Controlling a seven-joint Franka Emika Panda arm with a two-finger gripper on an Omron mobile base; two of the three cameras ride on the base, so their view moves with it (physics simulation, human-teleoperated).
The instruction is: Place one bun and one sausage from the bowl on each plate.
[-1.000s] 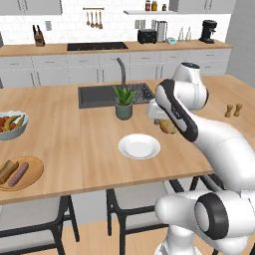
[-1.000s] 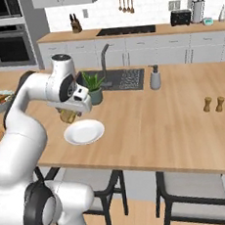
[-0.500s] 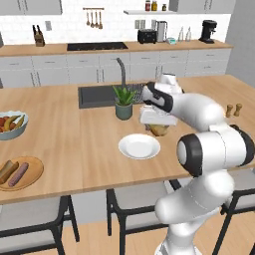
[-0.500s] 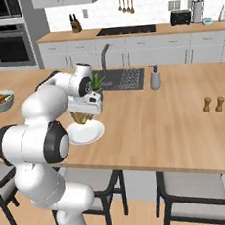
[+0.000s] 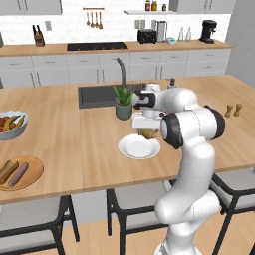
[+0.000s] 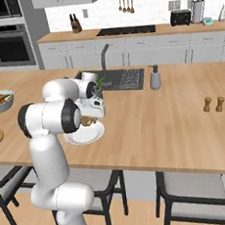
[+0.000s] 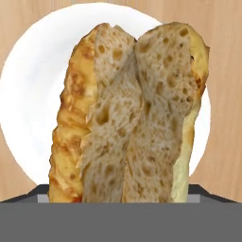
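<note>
White plate (image 5: 138,148) is located on the wooden island counter (image 5: 74,144), at the 6 o'clock side of a potted plant (image 5: 123,102) that stands beside the sink (image 5: 97,94). The gripper (image 5: 148,133) is positioned directly above this plate. A split bun (image 7: 132,113) is held between the spread fingers, which are closed on its crust; in the hand view the cut, porous faces of the bun are presented to the camera, with the plate rim visible around it from 9 o'clock through 12 o'clock to 3 o'clock. Whether the bun is touching the plate surface cannot be determined.

In the left base view, a tan wooden plate (image 5: 31,175) is seen well apart at 9 o'clock of the white plate, near the counter edge. One bun piece (image 5: 7,170) and one sausage (image 5: 18,174) are carried on it, side by side. A pale fruit bowl (image 5: 11,125) is set at the 12 o'clock side of the wooden plate. Salt and pepper shakers (image 6: 213,104) are placed at the far 3 o'clock end of the counter.
</note>
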